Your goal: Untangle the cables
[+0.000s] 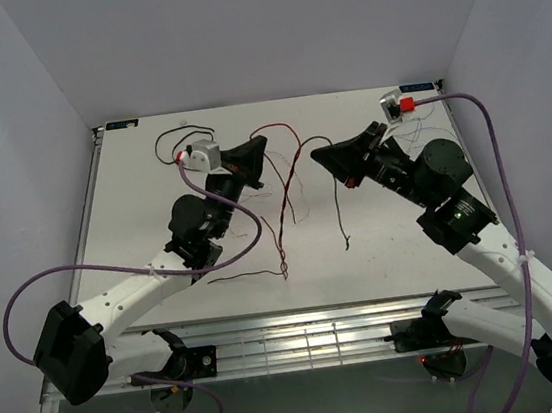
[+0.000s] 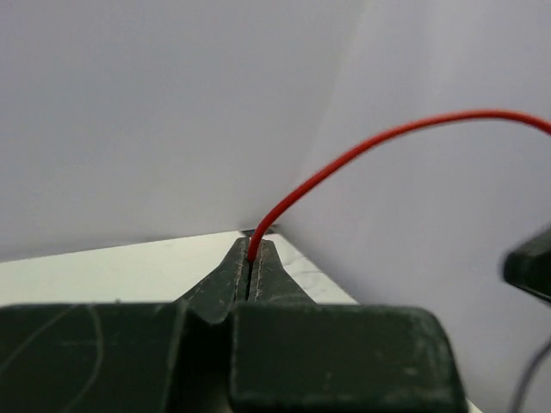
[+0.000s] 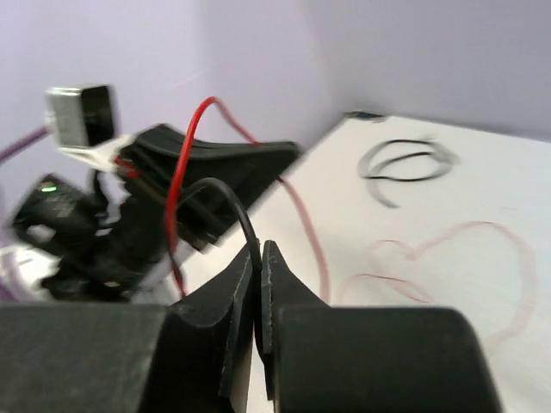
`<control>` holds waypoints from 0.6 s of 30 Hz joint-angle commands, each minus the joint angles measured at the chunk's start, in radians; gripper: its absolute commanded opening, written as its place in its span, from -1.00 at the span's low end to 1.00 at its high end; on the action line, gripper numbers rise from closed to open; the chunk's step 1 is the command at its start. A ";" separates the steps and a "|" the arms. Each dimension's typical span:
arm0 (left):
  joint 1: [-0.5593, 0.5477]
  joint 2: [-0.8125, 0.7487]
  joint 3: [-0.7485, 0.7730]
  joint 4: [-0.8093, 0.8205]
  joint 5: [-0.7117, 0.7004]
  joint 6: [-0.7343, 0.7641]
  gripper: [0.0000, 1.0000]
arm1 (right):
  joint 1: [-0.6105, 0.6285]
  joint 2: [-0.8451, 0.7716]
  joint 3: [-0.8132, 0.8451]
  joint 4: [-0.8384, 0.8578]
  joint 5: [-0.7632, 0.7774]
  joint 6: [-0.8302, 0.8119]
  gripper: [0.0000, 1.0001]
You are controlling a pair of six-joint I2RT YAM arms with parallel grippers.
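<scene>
My left gripper [image 1: 264,142] is shut on the red cable [image 1: 297,152], held above the table; in the left wrist view the red cable [image 2: 344,159] rises from the closed fingertips [image 2: 250,256] and arcs right. My right gripper [image 1: 313,152] faces it and is shut on a black cable [image 1: 338,209] that hangs down to the table. In the right wrist view this black cable [image 3: 225,194] loops out of the closed tips [image 3: 258,258]. The red cable runs down to a twisted stretch [image 1: 283,256] with another wire. A second black cable [image 1: 173,144] lies looped at the back left.
Thin pale wires [image 1: 291,200] lie on the table between the grippers, and more lie by the right arm [image 1: 418,131]. A short black length [image 1: 244,276] lies near the front. The black cable [image 3: 306,224] drops beside my right fingers. Walls close in the table's back and sides.
</scene>
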 commanded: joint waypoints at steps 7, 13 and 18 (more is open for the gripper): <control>0.234 -0.052 0.243 -0.338 -0.467 0.135 -1.00 | -0.060 -0.063 0.177 -0.363 1.031 -0.499 -0.85; 0.341 -0.036 0.386 -0.434 -0.538 0.223 -1.00 | -0.112 -0.031 0.329 -0.309 1.276 -0.729 -0.85; 0.445 -0.047 0.442 -0.493 -0.521 0.226 -1.00 | -0.226 0.010 0.392 -0.257 1.310 -0.855 -0.85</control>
